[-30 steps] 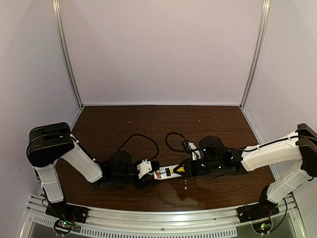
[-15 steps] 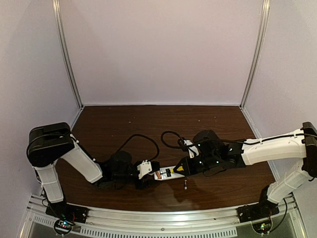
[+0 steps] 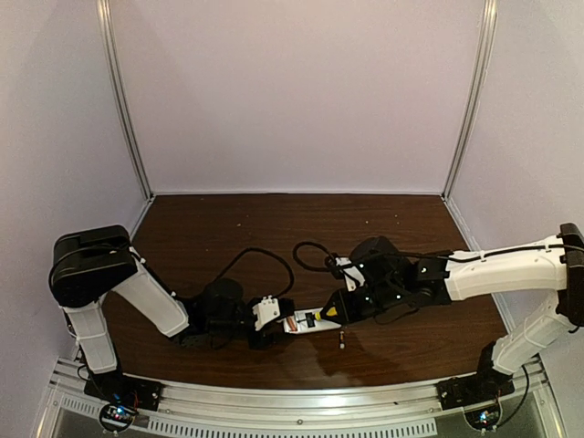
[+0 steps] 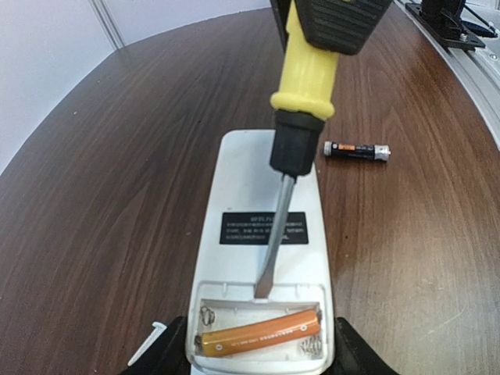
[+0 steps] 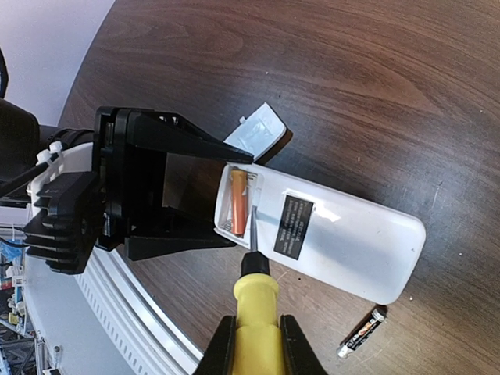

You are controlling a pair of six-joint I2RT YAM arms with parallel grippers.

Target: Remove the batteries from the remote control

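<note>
The white remote control [image 4: 262, 211] lies back side up with its battery bay open. An orange-red battery [image 4: 262, 332] lies in the bay, slightly slanted. A dark battery [image 4: 357, 151] lies loose on the table beside the remote. My left gripper [image 4: 262, 363] is shut on the remote's bay end, one finger on each side. My right gripper [image 5: 256, 344] is shut on a yellow-handled screwdriver [image 5: 256, 301]. The screwdriver's blade tip [image 4: 264, 291] rests at the bay's rim, just beside the orange battery [image 5: 237, 201]. The top view shows the remote [image 3: 306, 321] between both grippers.
A small white cover piece [image 5: 258, 133] lies on the table beside the left gripper's fingers. The metal rail of the table's near edge [image 5: 117, 312] runs close by the remote. Black cables [image 3: 265, 255] loop over the table behind both wrists.
My right arm has shifted a little to the left, bringing the screwdriver's tip closer to the remote's open bay. The left arm, remote and loose battery have not moved.
</note>
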